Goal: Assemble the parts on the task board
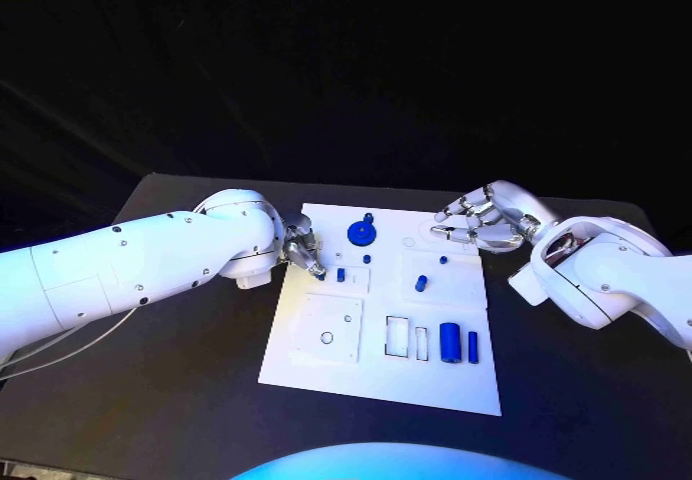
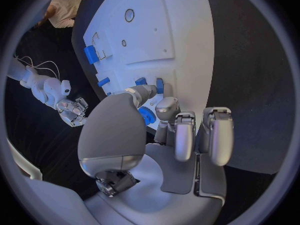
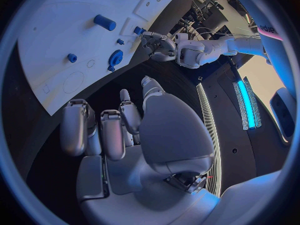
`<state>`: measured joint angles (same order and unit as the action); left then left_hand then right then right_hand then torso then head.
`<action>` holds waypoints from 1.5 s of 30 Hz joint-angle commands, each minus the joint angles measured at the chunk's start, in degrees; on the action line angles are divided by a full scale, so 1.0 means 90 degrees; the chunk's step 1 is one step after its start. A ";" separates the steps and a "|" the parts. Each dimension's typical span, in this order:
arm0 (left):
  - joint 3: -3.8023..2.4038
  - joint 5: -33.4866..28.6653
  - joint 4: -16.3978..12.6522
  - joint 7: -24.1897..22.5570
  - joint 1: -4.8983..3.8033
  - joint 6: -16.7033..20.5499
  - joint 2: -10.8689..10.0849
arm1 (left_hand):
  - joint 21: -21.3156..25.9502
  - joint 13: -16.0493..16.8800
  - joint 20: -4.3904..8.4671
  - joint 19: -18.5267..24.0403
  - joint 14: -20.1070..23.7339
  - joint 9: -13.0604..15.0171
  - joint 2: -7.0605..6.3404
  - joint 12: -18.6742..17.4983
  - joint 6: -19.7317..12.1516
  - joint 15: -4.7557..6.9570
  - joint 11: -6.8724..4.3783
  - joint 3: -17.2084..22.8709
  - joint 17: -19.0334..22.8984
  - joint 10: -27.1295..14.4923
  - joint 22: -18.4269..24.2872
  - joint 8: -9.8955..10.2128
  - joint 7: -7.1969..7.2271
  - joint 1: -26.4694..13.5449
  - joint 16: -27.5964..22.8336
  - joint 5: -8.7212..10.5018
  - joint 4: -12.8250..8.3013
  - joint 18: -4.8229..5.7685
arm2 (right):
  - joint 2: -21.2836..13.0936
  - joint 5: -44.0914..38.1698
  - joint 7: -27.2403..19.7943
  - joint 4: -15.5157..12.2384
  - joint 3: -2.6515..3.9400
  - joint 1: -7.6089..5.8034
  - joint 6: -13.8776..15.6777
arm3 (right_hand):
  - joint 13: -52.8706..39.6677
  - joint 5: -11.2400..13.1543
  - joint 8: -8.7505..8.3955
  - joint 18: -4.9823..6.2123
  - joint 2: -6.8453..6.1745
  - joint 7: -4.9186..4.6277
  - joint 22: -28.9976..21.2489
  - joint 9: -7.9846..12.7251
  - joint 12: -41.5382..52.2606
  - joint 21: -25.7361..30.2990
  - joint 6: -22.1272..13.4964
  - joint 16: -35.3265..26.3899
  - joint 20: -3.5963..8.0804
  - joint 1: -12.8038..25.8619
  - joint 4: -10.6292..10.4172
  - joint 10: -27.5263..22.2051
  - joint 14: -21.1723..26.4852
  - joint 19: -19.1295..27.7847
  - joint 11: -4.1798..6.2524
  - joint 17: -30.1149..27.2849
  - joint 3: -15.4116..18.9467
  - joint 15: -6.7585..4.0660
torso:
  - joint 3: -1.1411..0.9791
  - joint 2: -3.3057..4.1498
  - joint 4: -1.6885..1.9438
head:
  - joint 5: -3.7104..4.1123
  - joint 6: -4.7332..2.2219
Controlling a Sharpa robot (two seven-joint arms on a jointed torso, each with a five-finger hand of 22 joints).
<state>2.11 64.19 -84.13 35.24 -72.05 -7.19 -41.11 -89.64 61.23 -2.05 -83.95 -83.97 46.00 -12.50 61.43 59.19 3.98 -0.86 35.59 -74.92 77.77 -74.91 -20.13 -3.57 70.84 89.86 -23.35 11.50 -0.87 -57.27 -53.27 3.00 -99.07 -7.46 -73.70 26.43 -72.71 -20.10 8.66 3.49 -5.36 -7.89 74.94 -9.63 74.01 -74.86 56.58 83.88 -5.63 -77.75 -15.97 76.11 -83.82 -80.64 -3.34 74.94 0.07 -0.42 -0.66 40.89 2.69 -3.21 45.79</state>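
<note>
The white task board (image 1: pixel 320 362) lies mid-table. A round blue part (image 1: pixel 362 234) stands near its far edge. Small blue pieces (image 1: pixel 342 273) (image 1: pixel 366 259) (image 1: pixel 421 283) sit in the middle, and a blue cylinder (image 1: pixel 451 342) and a thin blue bar (image 1: pixel 473 346) lie nearer the front. My left hand (image 1: pixel 303 250) hovers over the board's far left edge, fingertips pointing down beside the nearest small piece (image 2: pixel 159 85); it most likely has a small blue piece in its grip. My right hand (image 1: pixel 483 222) hangs at the far right corner with its fingers loosely bent and apart, holding nothing. From there the round part (image 3: pixel 115 59) is seen standing apart from the left hand (image 3: pixel 156 42).
Empty rectangular slots (image 1: pixel 397 335) and a square recess (image 1: pixel 332 325) mark the board's front half. The black table (image 1: pixel 188 400) surrounds the board on all sides.
</note>
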 commanded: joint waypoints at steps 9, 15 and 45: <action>0.0012 0.0019 0.0019 0.0012 0.0007 -0.0192 0.0097 | -0.0040 -0.0027 0.0036 -0.0673 -0.0669 0.0035 -0.0033 -0.0045 0.0111 0.0040 -0.0047 0.1056 -0.1676 0.0037 -0.1677 -0.0056 0.0050 -0.0054 0.0016 -0.0164 -0.1072 0.0096 | -0.0006 -0.0036 -0.0050 -0.0020 0.0000 0.0004 -0.0066 | 0.0011 -0.0023 0.0024 0.0037 0.0055 -0.0014 0.0527 -0.0003 -0.0007 0.0017 -0.0045 -0.0022 0.0021 0.0029 -0.0009 -0.0006 -0.0412 0.0034 0.0004 0.0575 0.0042 -0.0043 | -0.0003 0.0001 -0.0001 | 0.0013 0.0039; 0.0029 0.0019 0.0045 0.0047 0.0013 -0.0328 0.0131 | -0.0040 -0.0048 0.0038 -0.0673 -0.0669 0.0055 -0.0055 -0.0059 0.0125 0.0044 -0.0055 0.1030 -0.1676 0.0048 -0.1677 -0.0073 0.0061 -0.0097 0.0016 -0.0253 -0.1069 0.0096 | -0.0015 -0.0036 -0.0049 -0.0025 0.0000 0.0004 -0.0068 | 0.0011 -0.0023 0.0024 0.0037 0.0055 -0.0014 0.0527 -0.0003 -0.0007 0.0017 -0.0045 -0.0022 0.0021 0.0029 -0.0009 -0.0006 -0.0412 0.0034 0.0004 0.0575 0.0042 -0.0043 | -0.0004 -0.0001 -0.0004 | 0.0020 0.0059; 0.0036 0.0136 0.0075 0.0183 0.0020 -0.0134 0.0145 | -0.0040 -0.0013 0.0062 -0.0673 -0.0669 0.0230 -0.0092 0.0024 0.0164 0.0076 -0.0097 0.0987 -0.1676 0.0141 -0.1677 -0.0202 0.0112 -0.0237 0.0016 -0.0589 -0.1081 0.0096 | -0.0010 -0.0036 -0.0052 -0.0021 0.0001 0.0004 -0.0067 | 0.0011 -0.0023 0.0024 0.0037 0.0055 -0.0014 0.0527 -0.0003 -0.0007 0.0017 -0.0045 -0.0022 0.0021 0.0029 -0.0009 -0.0006 -0.0412 0.0034 0.0004 0.0575 0.0042 -0.0043 | -0.0006 0.0000 0.0002 | 0.0038 0.0064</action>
<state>2.28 65.66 -83.33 36.64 -72.08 -8.05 -39.98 -89.64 61.05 -1.83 -84.16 -83.98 48.05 -13.89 61.44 59.81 4.40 -1.61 35.76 -74.90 78.91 -74.91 -21.70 -3.17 68.70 89.86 -28.28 10.70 -0.86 -57.39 -53.27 2.98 -99.20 -7.46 -73.70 26.43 -72.70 -20.09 8.64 3.49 -5.36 -7.89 74.90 -9.63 74.01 -74.87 56.58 83.88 -5.63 -77.75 -15.97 76.11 -83.82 -80.64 -3.34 74.91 0.07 -0.42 -0.66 40.87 2.71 -2.88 46.36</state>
